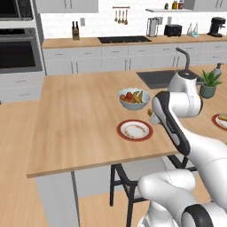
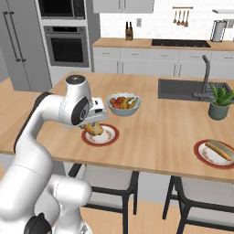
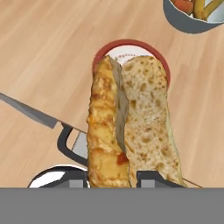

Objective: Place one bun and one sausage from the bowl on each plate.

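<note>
The pincer (image 3: 133, 176) was pinching a split bun (image 3: 131, 122), which filled the middle of the hand view and ran from the finger tips at the bottom edge up toward the top. In the right base view the same bun (image 2: 93, 129) hung from the hand at centre left, in line with the near plate (image 2: 109, 136).

That red-rimmed plate sat on the wooden counter (image 2: 151, 132), and in the hand view its rim (image 3: 101, 57) peeped out beyond the far end of the bun; I judged the bun was held up short of it, not yet over it. In the left base view the plate (image 1: 135, 130) lay in the middle of the frame, looking bare. Just beyond it stood the pale fruit bowl (image 1: 133, 99), no part of the job.

At the right edge of the right base view a second plate (image 2: 202, 156) already carried a long bun or sausage (image 2: 218, 150); whether both were on it I couldn't tell.

So, by my reckoning, one plate was at least partly served, and the near one wanted this bun released and then a sausage. The wooden serving bowl I couldn't pick out.
</note>
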Motion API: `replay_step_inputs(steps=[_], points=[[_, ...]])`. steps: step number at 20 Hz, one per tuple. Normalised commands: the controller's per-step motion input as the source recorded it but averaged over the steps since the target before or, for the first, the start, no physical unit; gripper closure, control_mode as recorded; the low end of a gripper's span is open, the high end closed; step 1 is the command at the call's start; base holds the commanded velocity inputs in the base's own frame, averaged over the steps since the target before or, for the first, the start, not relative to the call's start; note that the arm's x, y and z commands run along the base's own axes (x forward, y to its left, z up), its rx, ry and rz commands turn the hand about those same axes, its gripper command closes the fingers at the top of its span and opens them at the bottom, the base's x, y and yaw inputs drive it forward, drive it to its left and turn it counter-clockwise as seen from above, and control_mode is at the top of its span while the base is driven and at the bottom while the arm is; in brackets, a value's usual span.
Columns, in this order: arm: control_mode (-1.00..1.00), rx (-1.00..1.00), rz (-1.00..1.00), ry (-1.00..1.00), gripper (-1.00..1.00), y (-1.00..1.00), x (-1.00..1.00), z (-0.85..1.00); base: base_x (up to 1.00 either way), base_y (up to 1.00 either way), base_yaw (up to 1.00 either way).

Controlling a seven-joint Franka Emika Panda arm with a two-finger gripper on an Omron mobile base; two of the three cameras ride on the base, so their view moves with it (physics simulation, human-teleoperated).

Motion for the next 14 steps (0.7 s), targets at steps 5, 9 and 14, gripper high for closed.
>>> replay_step_inputs(steps=[5, 9, 14], points=[[-1.0, -0.01, 0.17, 0.0, 1.0, 0.09, 0.39, -0.1, 0.0, 0.0, 0.0], [-1.0, 0.0, 0.19, 0.01, 1.0, 0.06, 0.43, -0.15, 0.0, 0.0, 0.0], [-1.0, -0.02, 0.14, 0.03, 1.0, 0.02, 0.48, -0.17, 0.0, 0.0, 0.0]])
